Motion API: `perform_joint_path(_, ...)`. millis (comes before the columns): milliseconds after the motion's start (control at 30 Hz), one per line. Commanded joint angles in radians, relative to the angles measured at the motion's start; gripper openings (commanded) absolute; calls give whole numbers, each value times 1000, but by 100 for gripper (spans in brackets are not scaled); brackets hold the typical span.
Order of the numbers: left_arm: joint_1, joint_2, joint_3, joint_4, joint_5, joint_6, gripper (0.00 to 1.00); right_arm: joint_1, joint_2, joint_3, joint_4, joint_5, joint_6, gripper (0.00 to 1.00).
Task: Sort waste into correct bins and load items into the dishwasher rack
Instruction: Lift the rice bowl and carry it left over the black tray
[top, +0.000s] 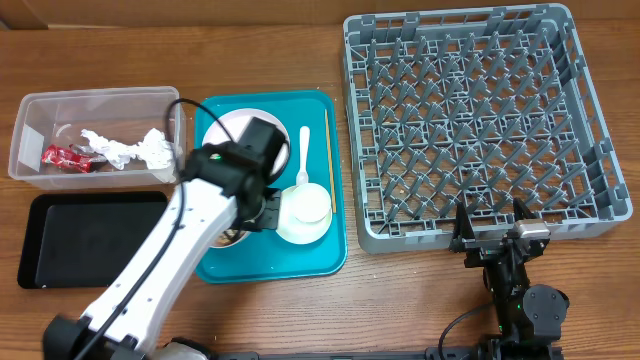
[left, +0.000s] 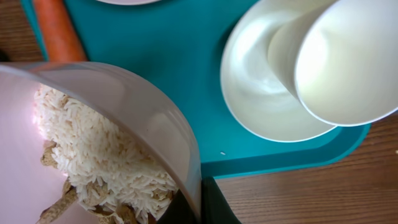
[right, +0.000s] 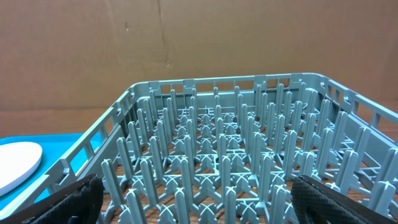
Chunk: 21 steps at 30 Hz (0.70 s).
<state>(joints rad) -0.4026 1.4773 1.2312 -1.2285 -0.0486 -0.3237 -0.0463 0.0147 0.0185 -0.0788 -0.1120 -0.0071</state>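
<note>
Pink bowl (left: 127, 102): rice (left: 93, 155), scraps (left: 57, 204) inside, left jaws clamp rim | clear tub (top: 95, 95): wrapper (top: 65, 157), tissues (top: 130, 150) | right jaws wide apart

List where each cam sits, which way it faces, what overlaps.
Overhead: above the table, facing straight down; left gripper and right gripper show.
Left wrist: looks down at pale pink round bowl of rice and flat teal plastic tray; its shut fingers show.
Right wrist: low, facing level across large grey pegged plastic rack; open fingers show.
Shared: overhead and right wrist both see the rack.
</note>
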Motion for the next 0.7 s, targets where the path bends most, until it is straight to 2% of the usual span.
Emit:
perform_joint_path(0,84,-82,29,-14,27,52,4,-7,-11,-11,5,5,4,100)
perform_joint_path(433,539,-158,29,7,194,232,4,-7,-11,-11,5,5,4,100)
perform_joint_path(567,718,-158,29,63,272,239,4,-7,-11,-11,5,5,4,100)
perform_joint_path(667,803,-158,29,82,271,239,4,-7,-11,-11,5,5,4,100)
